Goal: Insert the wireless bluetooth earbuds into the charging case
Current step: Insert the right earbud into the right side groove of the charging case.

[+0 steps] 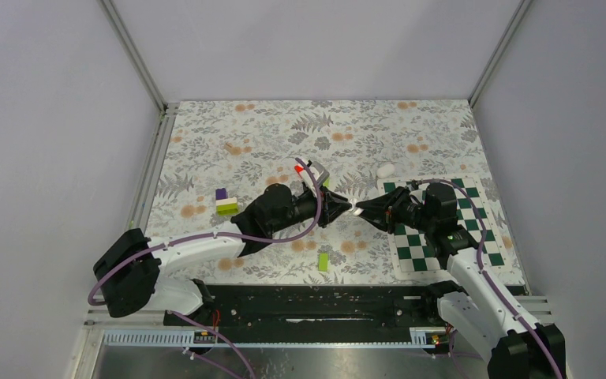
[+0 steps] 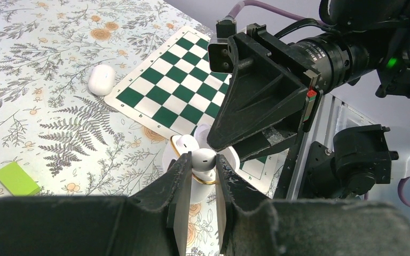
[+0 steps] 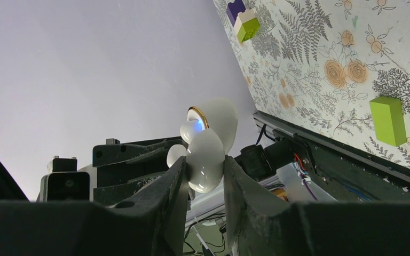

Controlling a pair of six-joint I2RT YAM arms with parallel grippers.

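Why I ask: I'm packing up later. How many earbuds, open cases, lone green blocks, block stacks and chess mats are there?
Earbuds: 2
Open case: 1
Lone green blocks: 2
Block stack: 1
Chess mat: 1
Total: 7

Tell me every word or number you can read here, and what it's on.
None can be read.
Green-and-white checkered chessboard mat: tiny marks along its edge, too small to read.
Black cylindrical robot wrist part: white print, too blurred to read.
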